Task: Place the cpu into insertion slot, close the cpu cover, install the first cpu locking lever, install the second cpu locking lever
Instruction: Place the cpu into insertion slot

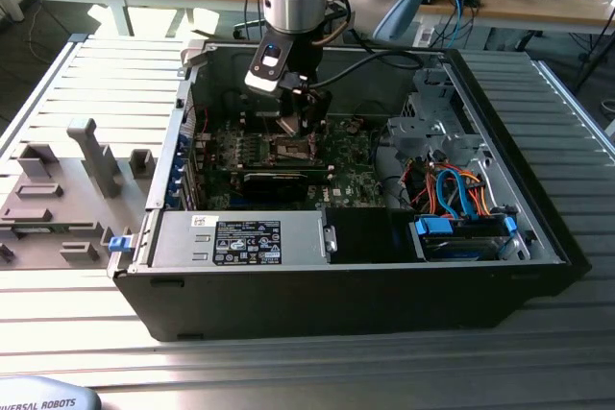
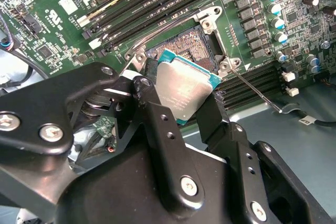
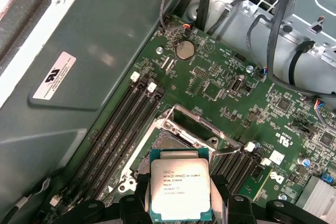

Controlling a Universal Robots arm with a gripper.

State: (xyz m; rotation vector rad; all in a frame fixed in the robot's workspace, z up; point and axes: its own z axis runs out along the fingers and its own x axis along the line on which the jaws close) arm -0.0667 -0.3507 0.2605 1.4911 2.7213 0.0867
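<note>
Your claw [image 2: 181,97] is clenched on the cpu [image 2: 184,90], one black finger [image 2: 152,95] on each of two opposite edges, so the silver lid faces out from between them. In the first wrist view the same grip shows from the other side: the claw [image 3: 181,199] pinches the cpu [image 3: 180,184] with its printed top turned toward that camera. You have the chip just off the fingertips' end of the slot [image 2: 190,43], overlapping its nearest edge; it is not seated, and whether a corner touches the rim cannot be told. Beyond the claw, the slot [image 3: 164,142] lies bare with the cover [image 3: 212,140] swung up on the side farthest from the fingers. A thin lever [image 2: 254,92] lies loose, slanting away past one finger across the green board [image 3: 231,93]. Long memory slots [image 3: 126,124] run along both sides of the socket. In the exterior view your claw [image 1: 298,108] hangs straight down inside the open case [image 1: 336,285], directly over the slot [image 1: 288,149], and the case sits on the ribbed metal desk [image 1: 96,64].
</note>
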